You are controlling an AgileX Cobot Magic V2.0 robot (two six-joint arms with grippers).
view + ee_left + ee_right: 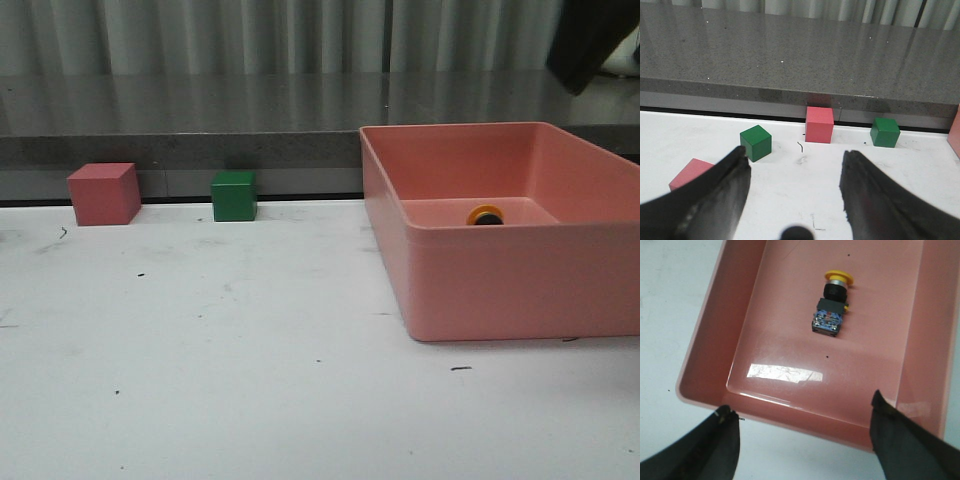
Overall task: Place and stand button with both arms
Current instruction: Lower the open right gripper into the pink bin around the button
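The button [831, 307] lies on its side on the floor of a pink bin [710, 340], its yellow cap pointing away from its black and blue body. In the front view the yellow cap [486, 214] and a bit of the black body show above the bin's front wall [520, 285]. My right gripper [802, 407] is open and empty, held above the bin's rim, apart from the button. My left gripper [795, 160] is open and empty above the white table, facing several cubes. Only my right arm shows in the front view.
A pink cube [103, 194] and a green cube [234, 196] stand at the table's back edge. The left wrist view shows two green cubes [755, 143] [885, 132] and two pink cubes [819, 124] [687, 172]. A grey ledge [200, 150] runs behind the table.
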